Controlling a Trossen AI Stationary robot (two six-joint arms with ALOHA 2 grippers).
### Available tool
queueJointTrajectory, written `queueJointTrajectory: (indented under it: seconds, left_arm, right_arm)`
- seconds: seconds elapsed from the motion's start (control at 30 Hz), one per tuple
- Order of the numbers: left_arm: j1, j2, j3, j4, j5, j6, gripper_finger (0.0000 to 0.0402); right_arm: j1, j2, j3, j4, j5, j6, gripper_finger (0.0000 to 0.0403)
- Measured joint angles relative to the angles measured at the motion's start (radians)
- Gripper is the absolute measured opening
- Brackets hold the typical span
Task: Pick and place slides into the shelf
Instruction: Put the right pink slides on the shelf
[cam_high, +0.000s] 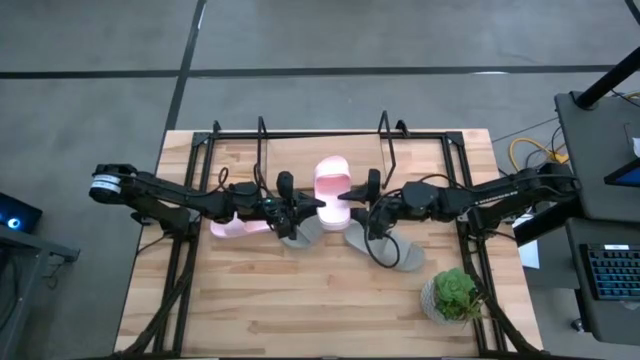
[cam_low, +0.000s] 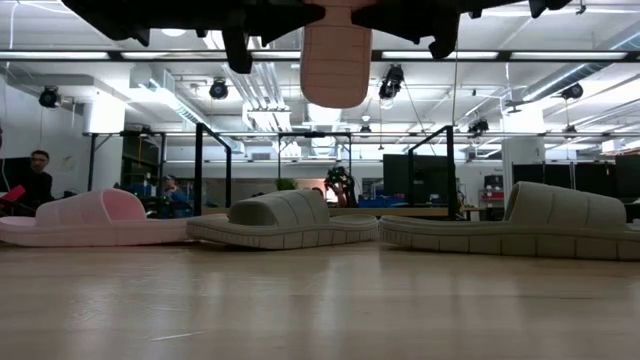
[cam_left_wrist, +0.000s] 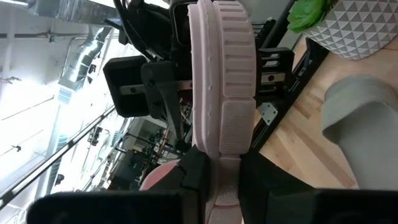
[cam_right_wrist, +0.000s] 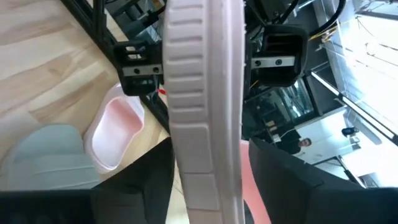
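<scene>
A pale pink slide (cam_high: 331, 178) hangs in the air over the middle of the table, with both grippers on it. My left gripper (cam_high: 312, 205) comes from the table's left and my right gripper (cam_high: 350, 197) from the right, the left shut on the slide, the right still closing around it. In the low view its ribbed sole (cam_low: 335, 55) faces the near edge. The second pink slide (cam_high: 234, 226) and two grey slides (cam_high: 303, 233) (cam_high: 392, 251) lie sole-down on the table. The shelf (cam_high: 320, 134) stands at the far side, its upright loops (cam_high: 262, 140) rising from the board. My left gripper (cam_left_wrist: 224, 167) pinches the pink slide's side edge (cam_left_wrist: 221, 134) between its two fingers (cam_left_wrist: 194, 177), coming level from the table's left. The slide is lifted clear and stands steeply tilted. My right gripper (cam_right_wrist: 208, 169) has the opposite side edge (cam_right_wrist: 202, 143) between its closing fingers (cam_right_wrist: 273, 183), level from the table's right. The slide is clear of the table.
A small green potted plant (cam_high: 455, 295) stands near the table's near right corner. The black table frame (cam_high: 180, 250) runs along both sides. Bare wood lies along the near edge (cam_high: 300, 310). People are in the room behind the table (cam_low: 35, 175).
</scene>
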Motion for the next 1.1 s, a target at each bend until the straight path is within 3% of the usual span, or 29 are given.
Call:
queueJointTrajectory:
  seconds: [0.17, 0.37, 0.57, 0.7, 0.8, 0.93, 1.1]
  left_arm:
    - [0.0, 0.0, 0.0, -0.002, 0.0, 0.0, 0.0035]
    - [0.0, 0.0, -0.001, 0.0, -0.001, -0.001, 0.0035]
    - [0.001, 0.0, -0.001, 0.003, -0.002, -0.027, 0.0037]
    - [0.001, -0.001, -0.001, 0.004, -0.017, -0.106, 0.0088]
    - [-0.001, -0.012, -0.001, -0.005, -0.102, -0.204, 0.0132]
    - [-0.002, -0.07, -0.001, -0.145, -0.177, -0.331, 0.0174]
    - [-0.007, -0.155, -0.001, -0.32, -0.18, -0.422, 0.0197]
  right_arm:
    - [0.0, 0.0, 0.0, -0.021, 0.0, 0.007, 0.0144]
    - [0.0, 0.0, -0.001, -0.022, 0.0, -0.018, 0.0058]
    - [0.001, 0.0, -0.001, -0.013, 0.028, -0.043, 0.0057]
    - [0.001, 0.0, -0.001, -0.013, 0.048, -0.044, 0.0055]
    - [0.0, 0.0, -0.001, -0.015, 0.089, -0.054, 0.0055]
    - [0.0, 0.0, -0.001, -0.024, 0.193, -0.08, 0.0055]
    - [-0.001, 0.0, -0.001, -0.043, 0.212, -0.103, 0.0051]
